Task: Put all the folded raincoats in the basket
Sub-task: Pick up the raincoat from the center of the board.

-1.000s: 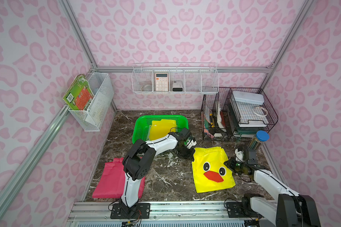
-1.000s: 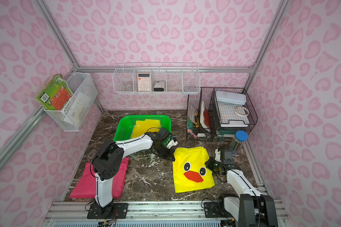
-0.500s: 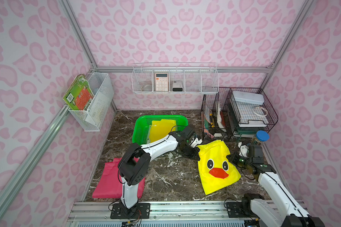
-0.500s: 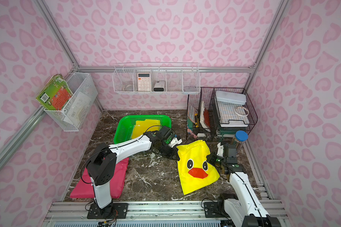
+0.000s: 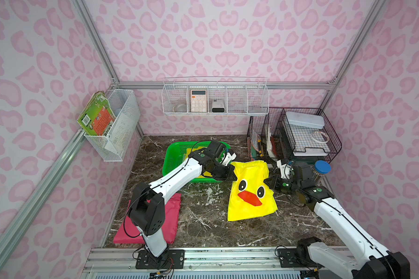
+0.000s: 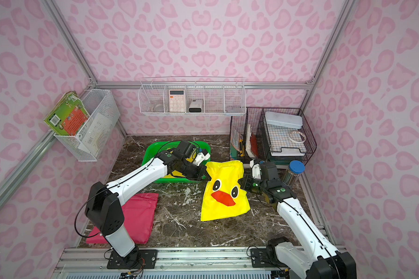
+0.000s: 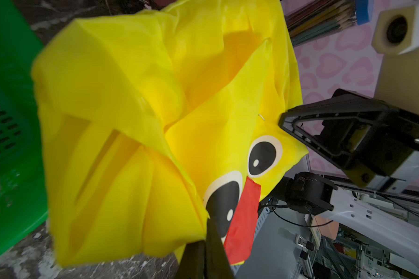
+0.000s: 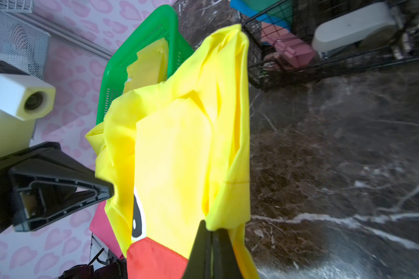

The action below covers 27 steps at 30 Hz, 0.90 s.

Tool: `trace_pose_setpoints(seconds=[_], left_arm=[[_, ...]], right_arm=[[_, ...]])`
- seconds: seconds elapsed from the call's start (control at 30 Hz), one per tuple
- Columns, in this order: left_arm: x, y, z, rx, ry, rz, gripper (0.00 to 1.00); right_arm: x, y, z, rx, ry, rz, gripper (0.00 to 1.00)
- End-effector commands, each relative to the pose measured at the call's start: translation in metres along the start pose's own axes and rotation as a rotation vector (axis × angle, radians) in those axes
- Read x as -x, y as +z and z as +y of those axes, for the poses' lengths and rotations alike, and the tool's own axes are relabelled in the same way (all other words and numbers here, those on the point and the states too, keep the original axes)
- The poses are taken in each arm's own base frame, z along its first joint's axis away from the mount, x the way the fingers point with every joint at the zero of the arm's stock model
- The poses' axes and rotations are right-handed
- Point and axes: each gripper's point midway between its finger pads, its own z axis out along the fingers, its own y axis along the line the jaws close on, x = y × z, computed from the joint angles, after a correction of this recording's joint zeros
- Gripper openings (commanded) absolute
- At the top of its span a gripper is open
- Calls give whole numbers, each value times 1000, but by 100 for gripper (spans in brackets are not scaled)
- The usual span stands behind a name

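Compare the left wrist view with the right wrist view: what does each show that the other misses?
Left wrist only: both black-and-white duck eyes. Right wrist only: the black wire rack and a flat yellow folded piece lying inside the bright green perforated plastic basket. Shared: that basket, and the yellow duck-face raincoat with the left gripper and right gripper both shut on it.

The folded yellow duck-face raincoat [image 5: 250,193] hangs just beside the low green perforated basket [image 5: 172,159].

yellow raincoat [image 5: 250,193] with red beak, black eyes; green basket [image 5: 173,159]; pink-spotted walls [image 5: 215,43].
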Motion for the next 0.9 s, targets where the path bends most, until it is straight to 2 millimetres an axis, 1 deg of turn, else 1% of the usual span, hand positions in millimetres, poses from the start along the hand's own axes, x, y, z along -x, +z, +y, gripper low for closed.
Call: trace_pose_setpoints(seconds=[0.0,0.13,0.23,0.4,0.53,0.7,0.73,0.87], left_arm=[[9,-21,13,0,-22,-34,0],[27,-52,39,8,-81,-108,0],[41,-79,56,11,-118,-172,0],[62,-113,88,30,-175,-240,0],[76,-135,120,55,-228,-274,0],[92,-157,159,84,-296,-313,0],[95,-162,169,92,-314,-323,0],[104,-172,201,109,-372,-340,0]], right_arm=[[15,9,25,49,-20,-28,0],[23,29,51,85,-57,-7,0],[31,44,65,102,-75,-1,0],[50,73,86,143,-77,5,0],[65,104,98,162,-82,28,0],[81,144,107,185,-72,57,0],[86,151,112,197,-70,59,0],[90,182,113,199,-56,87,0]])
